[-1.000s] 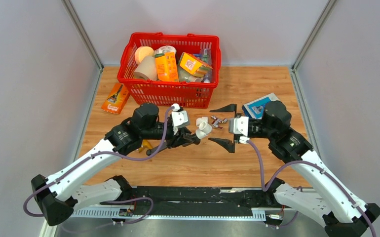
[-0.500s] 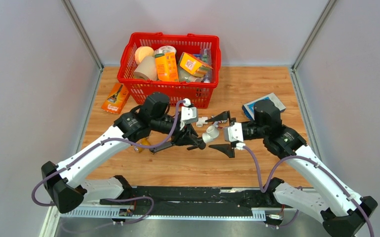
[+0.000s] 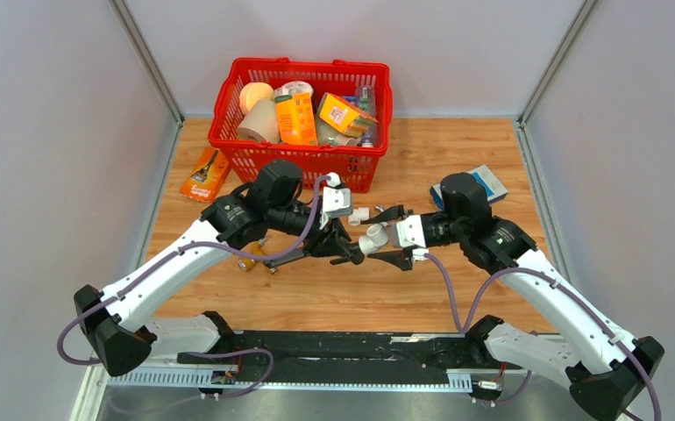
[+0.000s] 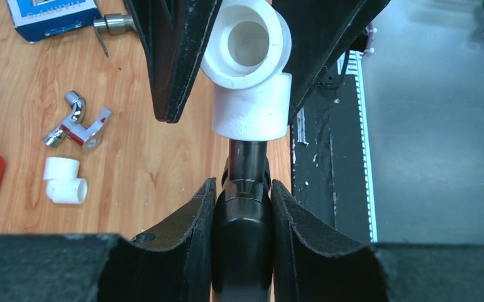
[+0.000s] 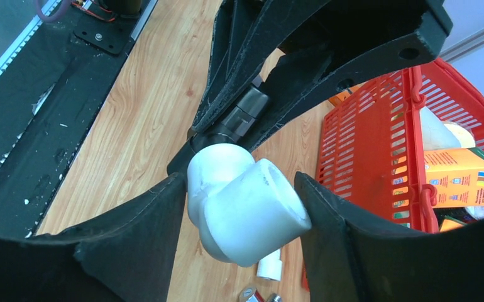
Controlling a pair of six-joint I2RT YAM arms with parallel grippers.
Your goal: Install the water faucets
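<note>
My left gripper (image 4: pixel 242 184) is shut on the dark grey water faucet (image 4: pixel 246 220) and holds it above the table near the middle (image 3: pixel 338 248). A white elbow fitting (image 4: pixel 252 82) sits on the faucet's front end. My right gripper (image 5: pixel 239 179) comes in from the right, its jaws closing on either side of that elbow (image 5: pixel 246 207), not yet gripping it. In the top view the two grippers meet at the elbow (image 3: pixel 373 239). The faucet's rear part sticks out to the left of my left fingers (image 5: pixel 352 56).
A red basket (image 3: pixel 308 66) full of groceries stands at the back. On the wood lie an orange packet (image 3: pixel 204 174), a blue box (image 3: pixel 485 182), chrome parts (image 4: pixel 76 126) and another white elbow (image 4: pixel 63 182). A black rail (image 3: pixel 343 351) runs along the near edge.
My right gripper moved down to the elbow and its wide jaws are closing round it. My left arm brought the faucet right, then held still.
</note>
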